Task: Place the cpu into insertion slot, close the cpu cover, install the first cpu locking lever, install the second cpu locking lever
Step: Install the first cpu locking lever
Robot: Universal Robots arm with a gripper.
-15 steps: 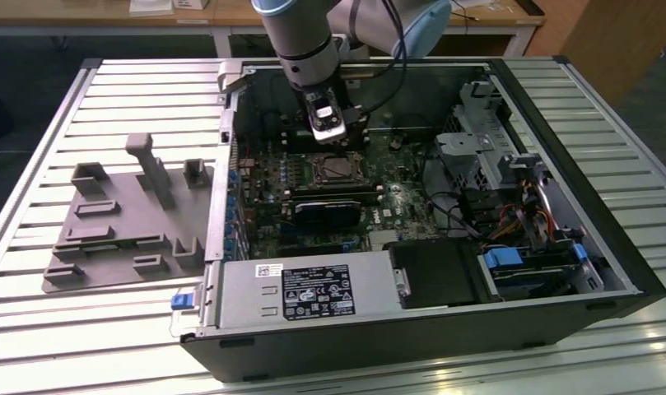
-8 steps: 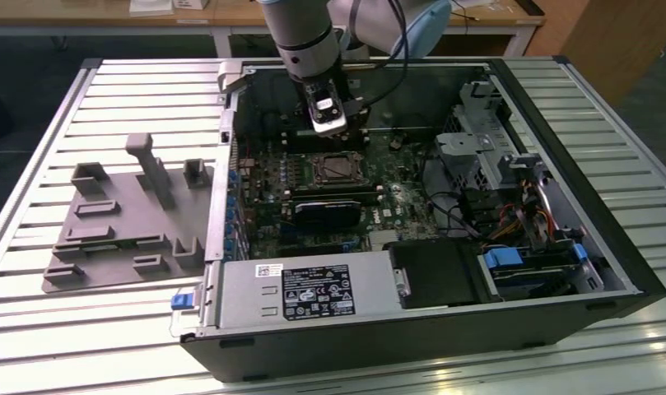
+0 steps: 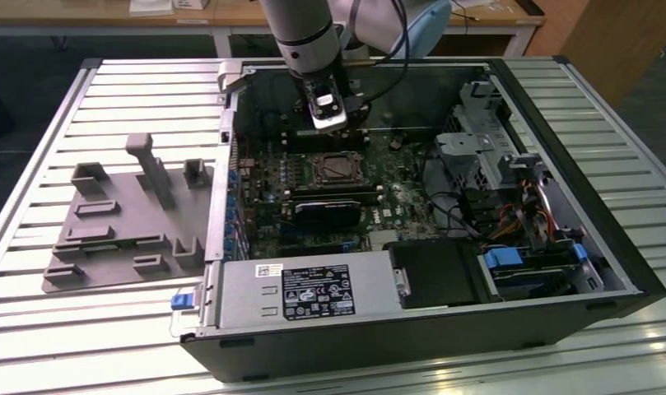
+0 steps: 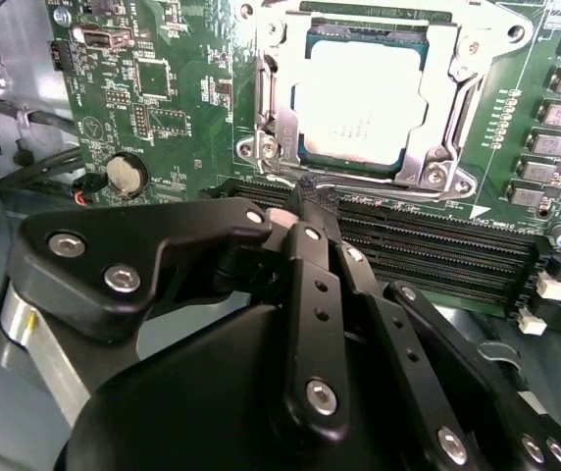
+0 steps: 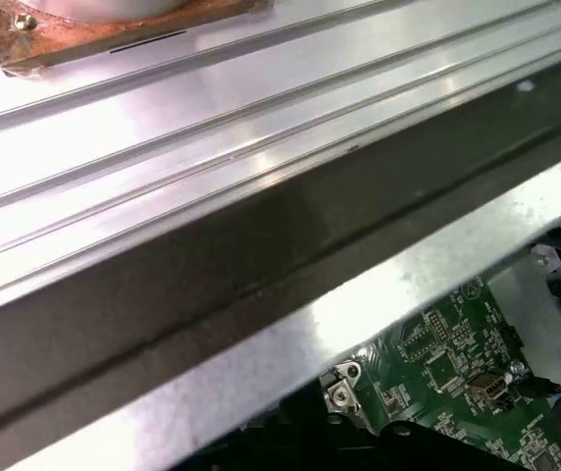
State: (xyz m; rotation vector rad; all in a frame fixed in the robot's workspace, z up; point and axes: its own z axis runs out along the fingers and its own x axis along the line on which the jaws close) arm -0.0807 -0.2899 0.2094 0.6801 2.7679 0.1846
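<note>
The cpu [image 4: 359, 93] lies flat in the insertion slot [image 3: 335, 168], its silvery top showing through the window of the cpu cover [image 4: 449, 98]. The cover lies down over the socket. Thin lever rods [image 4: 476, 98] run along the socket's sides; whether they are latched I cannot tell. My gripper [image 4: 312, 201] is shut with nothing visible between its black fingers, and its tip hovers at the socket edge nearest the long memory slots. In the exterior view the gripper [image 3: 330, 130] hangs inside the open case, just behind the socket.
Long black memory slots [image 4: 428, 250] lie right beside the socket. A black card [image 3: 327, 212], a power supply [image 3: 300, 290] and cabled drive bays [image 3: 530, 222] crowd the case. A grey fixture [image 3: 124, 222] sits on the slatted table [image 3: 47, 123] at the exterior view's left.
</note>
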